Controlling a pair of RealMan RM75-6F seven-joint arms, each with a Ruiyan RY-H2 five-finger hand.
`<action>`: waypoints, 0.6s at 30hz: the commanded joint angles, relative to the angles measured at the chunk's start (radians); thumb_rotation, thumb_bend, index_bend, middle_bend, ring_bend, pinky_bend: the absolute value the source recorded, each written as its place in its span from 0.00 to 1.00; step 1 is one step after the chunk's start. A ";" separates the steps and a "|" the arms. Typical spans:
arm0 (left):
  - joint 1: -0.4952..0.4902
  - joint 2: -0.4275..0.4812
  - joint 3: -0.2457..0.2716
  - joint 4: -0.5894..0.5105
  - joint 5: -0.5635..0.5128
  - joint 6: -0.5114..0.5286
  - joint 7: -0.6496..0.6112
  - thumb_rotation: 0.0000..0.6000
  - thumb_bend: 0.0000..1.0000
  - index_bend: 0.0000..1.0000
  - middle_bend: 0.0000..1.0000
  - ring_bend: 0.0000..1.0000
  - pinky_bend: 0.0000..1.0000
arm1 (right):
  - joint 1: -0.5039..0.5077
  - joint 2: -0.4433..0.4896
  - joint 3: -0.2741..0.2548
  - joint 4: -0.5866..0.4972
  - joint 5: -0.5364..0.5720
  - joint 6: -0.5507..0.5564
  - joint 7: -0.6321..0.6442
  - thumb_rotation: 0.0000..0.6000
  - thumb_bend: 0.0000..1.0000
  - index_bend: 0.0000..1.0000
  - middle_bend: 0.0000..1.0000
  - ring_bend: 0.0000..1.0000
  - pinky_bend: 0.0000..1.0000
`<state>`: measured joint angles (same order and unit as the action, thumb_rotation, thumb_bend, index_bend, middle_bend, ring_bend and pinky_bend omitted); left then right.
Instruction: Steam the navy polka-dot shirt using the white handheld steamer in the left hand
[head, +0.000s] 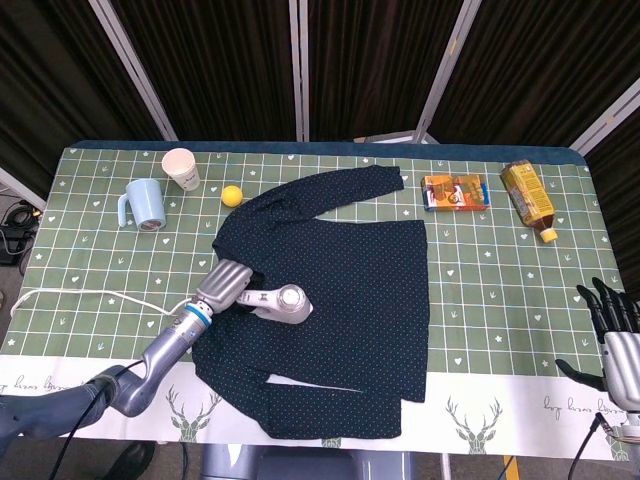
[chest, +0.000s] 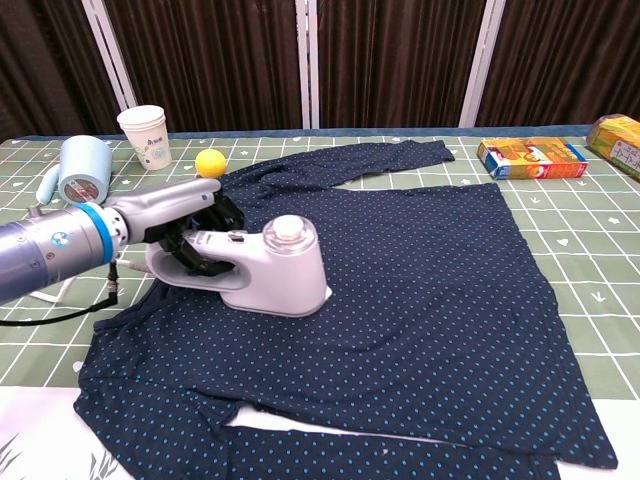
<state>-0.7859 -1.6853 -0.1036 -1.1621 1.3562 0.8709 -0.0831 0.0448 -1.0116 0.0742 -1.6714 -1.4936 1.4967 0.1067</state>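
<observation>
On the navy polka-dot shirt (chest: 430, 290), the left hand (chest: 185, 225) grips the white handheld steamer (chest: 260, 268), fingers closed round its handle. Unsteamed cloth stretches rightward. Far off, the right hand (head: 612, 330) seems open.

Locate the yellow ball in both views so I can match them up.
Head view: yellow ball sits upper left, just off the shirt's upper-left edge.
Chest view: ball sits upper left, behind the steamer.
Shared landmark: paper cup left of the ball.
</observation>
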 joint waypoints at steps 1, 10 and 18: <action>0.004 0.007 0.003 0.008 0.005 0.002 -0.013 1.00 0.58 0.95 0.88 0.87 1.00 | 0.001 -0.001 -0.001 -0.001 -0.001 -0.001 -0.003 1.00 0.00 0.00 0.00 0.00 0.00; 0.005 0.025 -0.020 -0.004 0.023 0.039 -0.054 1.00 0.58 0.95 0.88 0.87 1.00 | 0.000 -0.001 -0.001 -0.003 -0.001 0.001 -0.006 1.00 0.00 0.00 0.00 0.00 0.00; 0.012 0.069 -0.057 -0.028 0.006 0.069 -0.067 1.00 0.58 0.95 0.88 0.87 1.00 | -0.001 0.001 -0.003 -0.002 -0.005 0.003 0.000 1.00 0.00 0.00 0.00 0.00 0.00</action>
<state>-0.7766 -1.6234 -0.1551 -1.1874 1.3669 0.9353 -0.1473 0.0438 -1.0106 0.0717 -1.6731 -1.4983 1.4993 0.1070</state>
